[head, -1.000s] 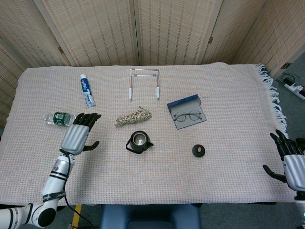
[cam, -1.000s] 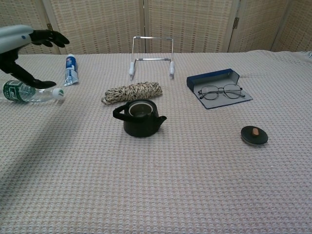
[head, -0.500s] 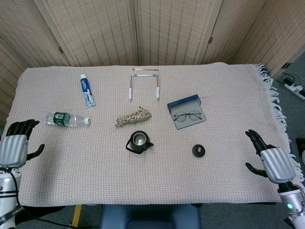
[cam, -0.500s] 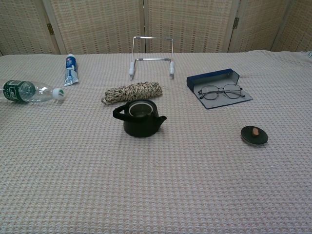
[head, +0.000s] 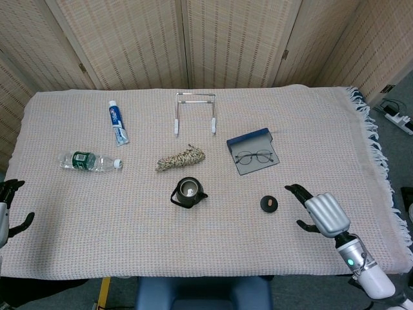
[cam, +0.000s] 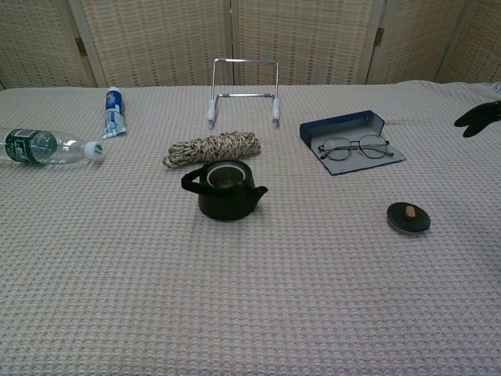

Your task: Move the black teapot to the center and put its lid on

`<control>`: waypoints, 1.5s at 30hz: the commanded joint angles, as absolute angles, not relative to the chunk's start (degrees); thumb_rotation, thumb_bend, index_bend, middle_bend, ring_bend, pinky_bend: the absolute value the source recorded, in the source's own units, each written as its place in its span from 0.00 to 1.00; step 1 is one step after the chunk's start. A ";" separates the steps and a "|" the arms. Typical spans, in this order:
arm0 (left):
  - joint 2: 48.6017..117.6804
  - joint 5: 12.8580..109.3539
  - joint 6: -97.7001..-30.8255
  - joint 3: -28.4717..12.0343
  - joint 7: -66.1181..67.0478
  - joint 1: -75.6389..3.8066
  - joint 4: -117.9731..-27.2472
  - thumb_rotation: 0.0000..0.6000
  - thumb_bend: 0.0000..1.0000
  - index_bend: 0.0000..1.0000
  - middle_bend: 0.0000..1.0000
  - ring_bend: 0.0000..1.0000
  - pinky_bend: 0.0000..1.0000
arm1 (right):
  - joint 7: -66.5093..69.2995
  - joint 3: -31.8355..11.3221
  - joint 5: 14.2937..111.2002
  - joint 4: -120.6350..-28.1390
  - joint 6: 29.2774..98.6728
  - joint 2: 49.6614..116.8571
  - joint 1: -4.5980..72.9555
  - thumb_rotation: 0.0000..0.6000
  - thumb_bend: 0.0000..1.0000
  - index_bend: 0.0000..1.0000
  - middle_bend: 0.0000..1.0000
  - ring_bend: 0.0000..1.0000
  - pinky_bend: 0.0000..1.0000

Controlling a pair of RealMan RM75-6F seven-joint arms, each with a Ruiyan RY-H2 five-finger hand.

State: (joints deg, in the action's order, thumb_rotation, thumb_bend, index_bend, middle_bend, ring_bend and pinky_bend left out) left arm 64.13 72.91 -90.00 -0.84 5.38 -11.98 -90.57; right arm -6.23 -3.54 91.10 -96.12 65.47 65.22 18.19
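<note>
Right hand [head: 321, 214] empty, fingers spread, at 3 o'clock of lid [head: 269, 204]: a low sweep risks shoving it toward teapot [head: 188, 192]

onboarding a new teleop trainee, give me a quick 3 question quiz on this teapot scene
1. True or false: the lid already sits on the black teapot.
2. Which hand is nearer the lid? A) left hand B) right hand
3. Fill in: the glasses lie on an open blue ____.

Key:
1. False; the lid lies on the cloth, apart from the teapot.
2. B; it hovers just right of the lid, holding nothing.
3. Case.
</note>
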 commanded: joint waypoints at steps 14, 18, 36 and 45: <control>62.80 75.30 -89.06 -2.28 5.10 -9.52 -92.95 1.00 0.25 0.18 0.15 0.11 0.05 | -12.73 -5.14 80.24 -90.59 52.48 72.77 26.62 1.00 0.24 0.20 0.25 0.85 0.87; 62.41 75.22 -88.47 -2.77 4.90 -9.15 -93.35 1.00 0.25 0.18 0.15 0.11 0.04 | -13.74 -5.28 78.44 -88.68 50.00 75.17 28.63 1.00 0.24 0.21 0.26 0.84 0.87; 62.29 75.65 -86.82 -4.64 4.09 -8.04 -93.21 1.00 0.25 0.17 0.14 0.10 0.02 | -19.88 -4.44 73.15 -84.97 47.03 78.95 33.08 1.00 0.24 0.27 0.29 0.85 0.87; 62.50 76.02 -86.30 -5.28 3.51 -7.75 -92.66 1.00 0.25 0.17 0.14 0.10 0.02 | -21.06 -3.84 71.82 -84.17 47.47 79.75 33.76 1.00 0.24 0.30 0.32 0.85 0.88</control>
